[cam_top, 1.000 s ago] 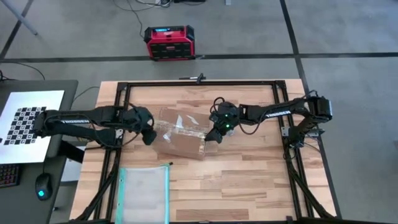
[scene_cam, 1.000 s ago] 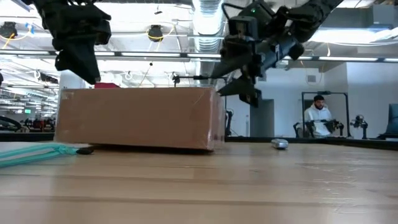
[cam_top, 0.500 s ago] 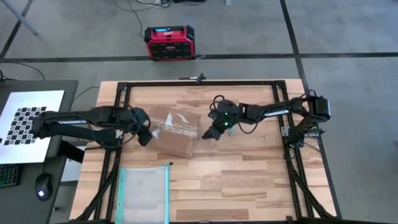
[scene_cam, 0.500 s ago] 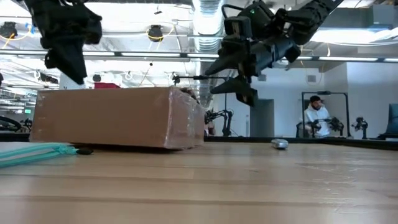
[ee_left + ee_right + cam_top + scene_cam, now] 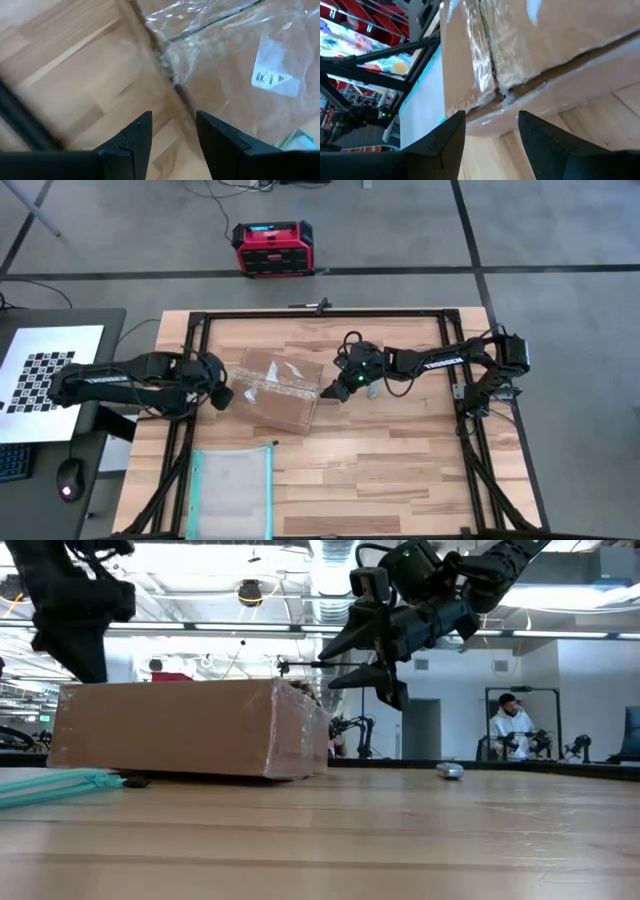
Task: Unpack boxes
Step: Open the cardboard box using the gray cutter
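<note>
Box: plain brown cardboard box (image 5: 279,388) with shiny tape, flaps shut, lying flat near the middle of the wooden table (image 5: 400,470).
Long side: runs from left gripper (image 5: 222,396) to right gripper (image 5: 340,390).
Nearer arm: right, just off the box's end; left sits off the other end.
Fingers: both partly open, holding nothing.
Room: bare wood past the box's right end; clear teal-edged pouch (image 5: 232,490) lies nearby.

Matt brown cardboard box (image 5: 280,389), glossy crinkled tape; wood-plank table (image 5: 400,450).
</note>
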